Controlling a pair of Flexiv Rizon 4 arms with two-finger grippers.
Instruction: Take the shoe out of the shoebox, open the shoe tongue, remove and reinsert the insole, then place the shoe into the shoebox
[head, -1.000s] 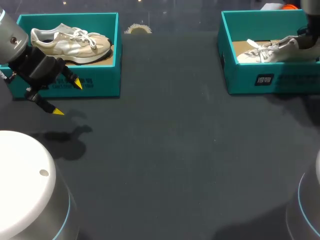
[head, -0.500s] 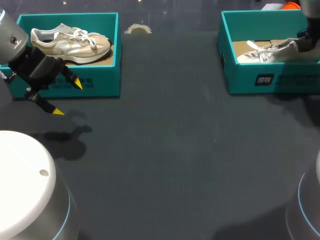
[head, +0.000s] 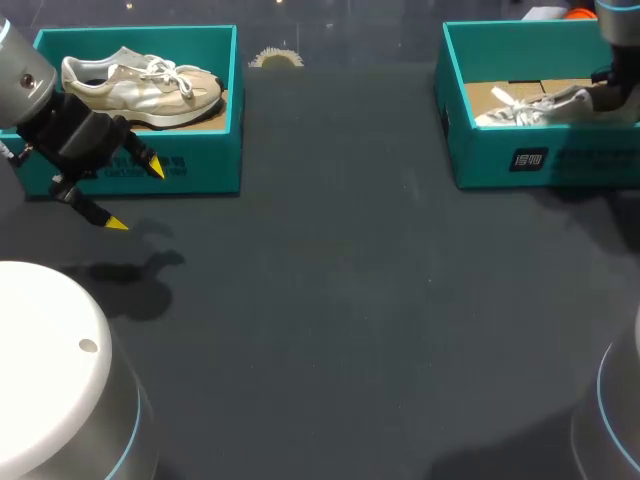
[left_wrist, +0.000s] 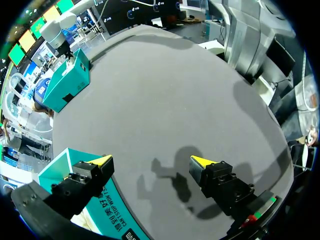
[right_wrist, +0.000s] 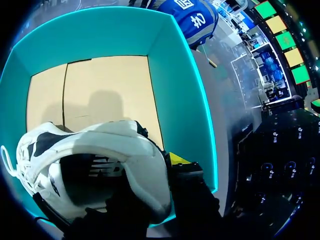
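Note:
A white shoe (head: 540, 105) lies in the teal shoebox (head: 520, 160) at the back right. My right gripper (head: 605, 92) is shut on its heel collar. In the right wrist view one yellow fingertip (right_wrist: 177, 159) presses the outside of the heel of the white shoe (right_wrist: 100, 165) and the other is hidden inside it, above the cardboard floor (right_wrist: 100, 85) of the box. My left gripper (head: 136, 197) hangs open and holds nothing in front of the other teal shoebox (head: 190, 165); its open fingers (left_wrist: 102, 161) stand over bare table.
A cream shoe (head: 140, 88) lies in the left shoebox. A small tan fan-shaped object (head: 275, 57) sits at the back edge between the boxes. The dark tabletop (head: 340, 300) stretches wide between both boxes and the front.
The right gripper has shifted slightly with the heel, and the white shoe now sits lower behind the box's front wall, showing more cardboard floor. The left arm has not moved.

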